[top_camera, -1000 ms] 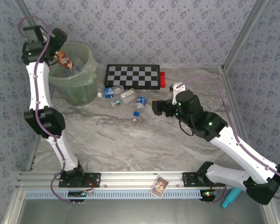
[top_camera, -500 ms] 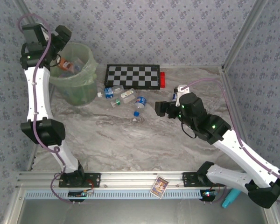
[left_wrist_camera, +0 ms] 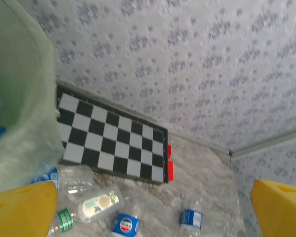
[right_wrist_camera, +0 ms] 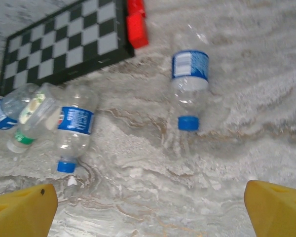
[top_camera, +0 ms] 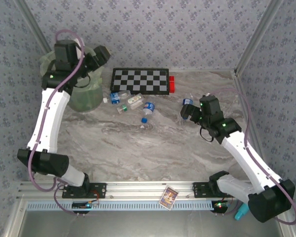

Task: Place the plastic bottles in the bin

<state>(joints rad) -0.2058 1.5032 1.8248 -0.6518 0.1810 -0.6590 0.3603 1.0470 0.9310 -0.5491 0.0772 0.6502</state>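
Scene lit evenly and brightly, shadows kept soft; left wrist view blurred, bin [left_wrist_camera: 19, 108] at left edge rendered defocused.

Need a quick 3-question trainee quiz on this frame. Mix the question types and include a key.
1. True or false: the right gripper is shut on the lone bottle.
2. What sits by the right end of the checkerboard? A) red blocks B) a green cap C) a playing card
3. What colour is the lone bottle's cap?

Key:
1. False. Its jaws stand open with nothing between them, and the bottle lies on its side on the table ahead of them.
2. A
3. Blue
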